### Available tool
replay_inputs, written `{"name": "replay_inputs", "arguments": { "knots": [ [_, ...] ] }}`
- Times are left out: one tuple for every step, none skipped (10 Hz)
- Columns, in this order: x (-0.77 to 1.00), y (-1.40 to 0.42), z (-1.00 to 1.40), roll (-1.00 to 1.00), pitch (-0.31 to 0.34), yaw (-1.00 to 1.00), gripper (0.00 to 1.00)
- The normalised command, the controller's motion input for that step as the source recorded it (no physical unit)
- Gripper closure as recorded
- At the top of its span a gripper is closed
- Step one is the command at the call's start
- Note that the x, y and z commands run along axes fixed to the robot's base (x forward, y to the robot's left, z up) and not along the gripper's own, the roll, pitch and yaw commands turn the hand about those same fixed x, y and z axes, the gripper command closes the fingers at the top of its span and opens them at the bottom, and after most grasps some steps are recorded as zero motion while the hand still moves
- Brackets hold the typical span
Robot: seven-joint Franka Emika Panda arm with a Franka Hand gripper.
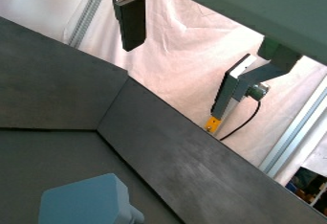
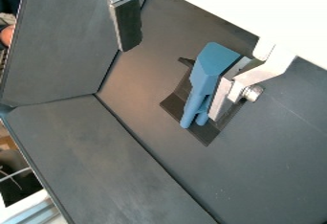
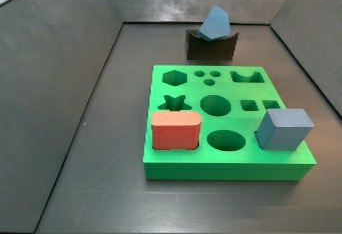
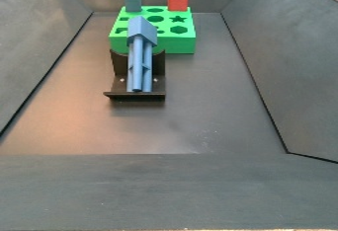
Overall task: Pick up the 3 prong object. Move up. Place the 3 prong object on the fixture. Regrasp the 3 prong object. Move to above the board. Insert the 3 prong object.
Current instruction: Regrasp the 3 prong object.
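The 3 prong object (image 4: 141, 55) rests on the fixture (image 4: 136, 92), leaning along its upright in both side views and pointing up above the dark block (image 3: 211, 44). The board (image 3: 227, 164) lies just beside the fixture on the dark tabletop (image 4: 199, 116), carrying a red block (image 3: 175, 131) and a pale blue cube (image 3: 283, 128). The hand (image 2: 192, 38) is raised clear of everything, its fingers (image 2: 126, 22) spread apart and holding nothing, with the piece (image 2: 205, 79) visible below it.
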Motion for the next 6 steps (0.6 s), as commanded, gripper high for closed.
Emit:
{"name": "replay_inputs", "arguments": {
  "knots": [
    [0.28,-0.06,-0.01,0.17,-0.005,0.22,0.0],
    [0.27,-0.05,-0.02,0.17,-0.018,0.18,0.0],
    [0.26,-0.06,-0.02,0.17,-0.019,0.15,0.0],
    [0.26,-0.06,-0.02,0.17,-0.016,0.12,0.0],
    [0.25,-0.05,-0.02,0.17,-0.013,0.11,0.0],
    [0.24,-0.05,-0.03,0.15,0.001,0.08,0.0]
  ]
}}
